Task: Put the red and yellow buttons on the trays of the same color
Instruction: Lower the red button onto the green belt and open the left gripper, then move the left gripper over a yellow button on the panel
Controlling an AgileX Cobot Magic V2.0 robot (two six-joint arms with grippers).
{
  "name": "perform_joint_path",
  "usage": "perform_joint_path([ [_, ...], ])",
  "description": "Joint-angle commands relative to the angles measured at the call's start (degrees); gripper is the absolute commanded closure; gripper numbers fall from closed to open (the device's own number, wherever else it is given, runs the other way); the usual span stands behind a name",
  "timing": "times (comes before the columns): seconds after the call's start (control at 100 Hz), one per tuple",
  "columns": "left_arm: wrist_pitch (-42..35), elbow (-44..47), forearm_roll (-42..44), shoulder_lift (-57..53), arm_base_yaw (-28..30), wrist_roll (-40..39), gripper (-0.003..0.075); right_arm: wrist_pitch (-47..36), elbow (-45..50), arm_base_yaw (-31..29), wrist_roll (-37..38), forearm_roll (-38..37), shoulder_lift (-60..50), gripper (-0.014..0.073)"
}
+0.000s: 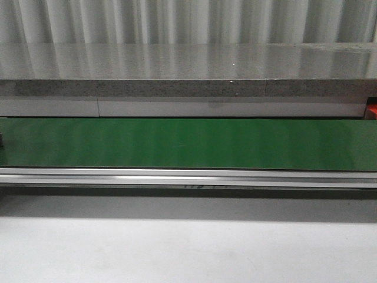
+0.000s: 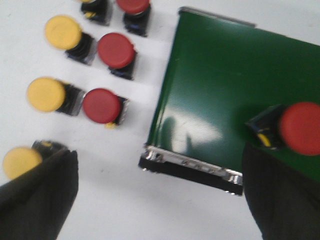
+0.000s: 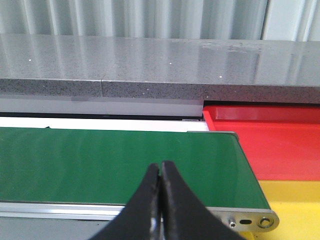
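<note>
Standing upright on the green belt [image 2: 220, 85] near its end, just beside one of the spread left fingers [image 2: 277, 195]: a red button [image 2: 297, 129], with more red and yellow buttons [image 2: 46, 94] standing on the white surface [image 2: 125, 200] nearby. Probably light, rigid and smooth-capped, so best pinched across the blocky black body under the cap. Waiting at the far end, right fingers [image 3: 172, 200] pressed together, holding nothing, beside the red tray [image 3: 280, 145] and yellow tray [image 3: 295, 200].

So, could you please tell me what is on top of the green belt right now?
One red button sits on the belt at its end. The left fingers cover part of the belt below it.
</note>
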Motion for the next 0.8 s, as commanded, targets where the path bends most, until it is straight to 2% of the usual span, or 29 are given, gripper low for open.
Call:
perform_joint_path([
  [0.0, -5.7, 3.8, 0.4, -5.6, 3.8, -3.0, 0.0091, -4.9, -1.2, -0.4, -0.1, -0.3, -0.6, 0.0661],
  [0.17, -11.0, 15.3, 0.4, -11.5, 13.6, -5.5, 0.0091, -4.9, -1.2, -0.4, -0.1, -0.3, -0.6, 0.0661],
  [0.33, -15.3, 22.1, 1.8, -14.4, 20.6, -8.5, 0.0091, -4.9, -1.2, -0.4, -0.1, -0.3, -0.6, 0.0661],
  [0.52, -18.3, 24.0, 3.2, -11.6, 22.7, -10.0, 0.0091, -4.9, -1.2, -0.4, -0.1, -0.3, -0.6, 0.0661],
  [0.79, -19.0, 19.8, 4.7, -0.6, 22.8, -10.2, 0.0091, -4.9, -1.2, -0.4, -0.1, -0.3, -0.6, 0.0661],
])
